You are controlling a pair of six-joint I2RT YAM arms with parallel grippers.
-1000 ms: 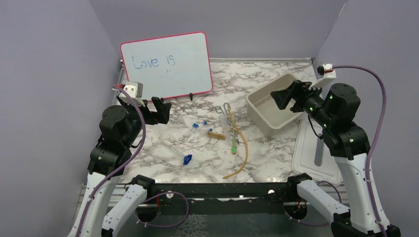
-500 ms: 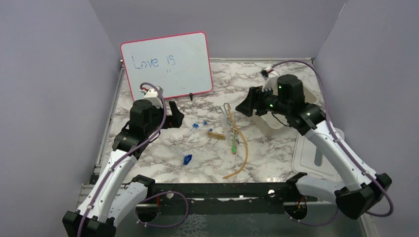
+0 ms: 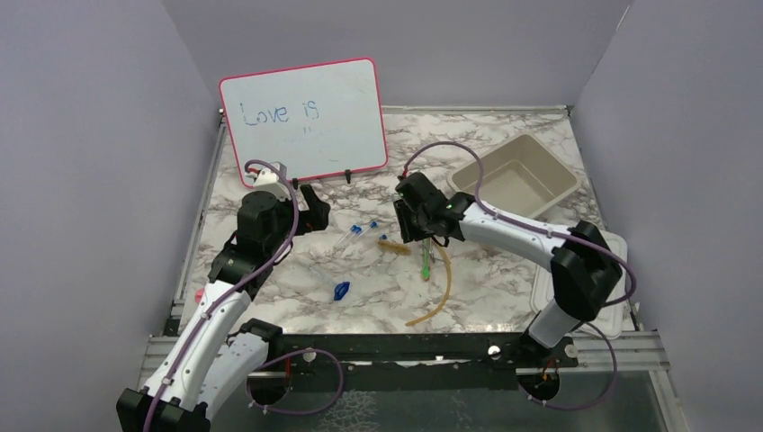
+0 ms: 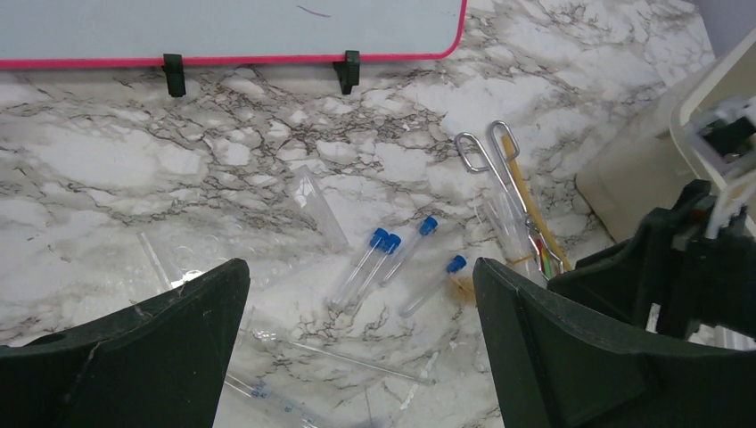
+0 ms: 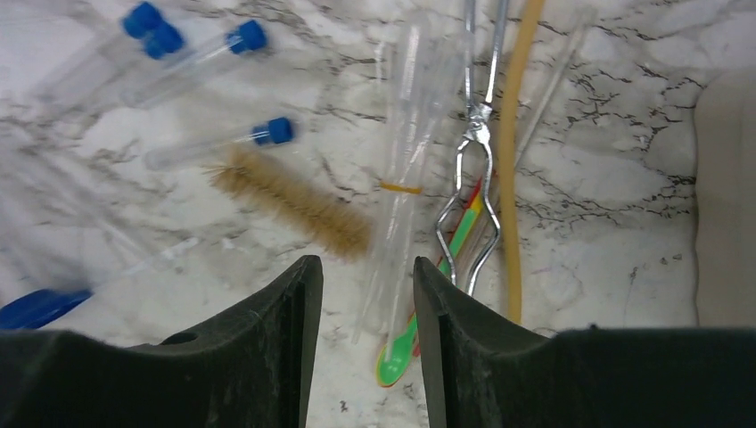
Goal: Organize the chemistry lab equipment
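Right wrist view: hovers with right end effector (image 5: pixel 367 267) narrowly parted, empty, over the banded clear bundle (image 5: pixel 403 152), long axis straight ahead on the tabletop (image 5: pixel 606 187), just beside the wire tongs (image 5: pixel 471 169), widely spread left end effector (image 4: pixel 361 267) well apart from them.

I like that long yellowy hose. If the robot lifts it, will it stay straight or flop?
Probably flop: the amber hose lies in a bend on the marble table, so its ends would likely droop. It looks thin, so probably light too.
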